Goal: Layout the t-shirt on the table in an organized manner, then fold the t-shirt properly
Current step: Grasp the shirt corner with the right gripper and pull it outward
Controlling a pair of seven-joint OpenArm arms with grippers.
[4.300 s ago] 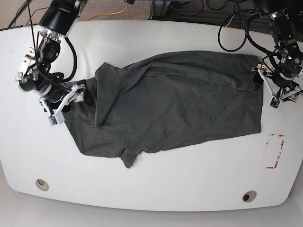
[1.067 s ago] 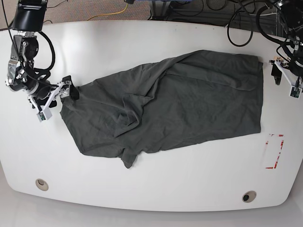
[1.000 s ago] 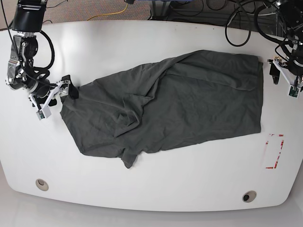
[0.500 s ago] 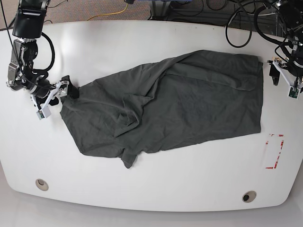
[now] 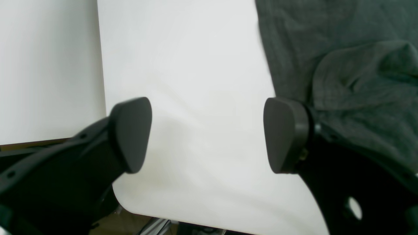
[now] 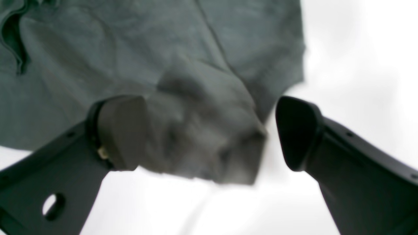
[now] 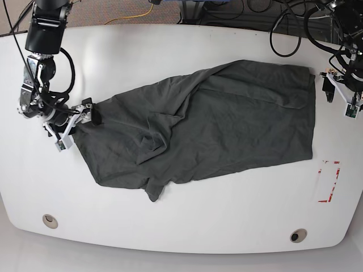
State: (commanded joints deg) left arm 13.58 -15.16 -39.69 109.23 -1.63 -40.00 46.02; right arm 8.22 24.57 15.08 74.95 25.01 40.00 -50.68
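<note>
T-shirt point(image 7: 198, 127) lies mid-table point(image 7: 170, 226), running from 9 to 3 o'clock, still rumpled: a thick fold ridge through the middle, and a sleeve tab poking out at 7 o'clock. Vs a few secs ago the 9 o'clock end looks much the same, and the cloth reaches about as far left. R gripper point(image 7: 71, 124) sits right at that end; in the last half sec it moved mostly toward 3 o'clock. Its wrist cam shows the jaws spread wide w/ a bunched corner of fabric between them, not pinched, so it looks released. L gripper point(image 7: 340, 93) hangs just off the 3 o'clock hem, jaws also spread, nothing in them. My read: layout is partway done; the ridge needs smoothing before any folding.
</note>
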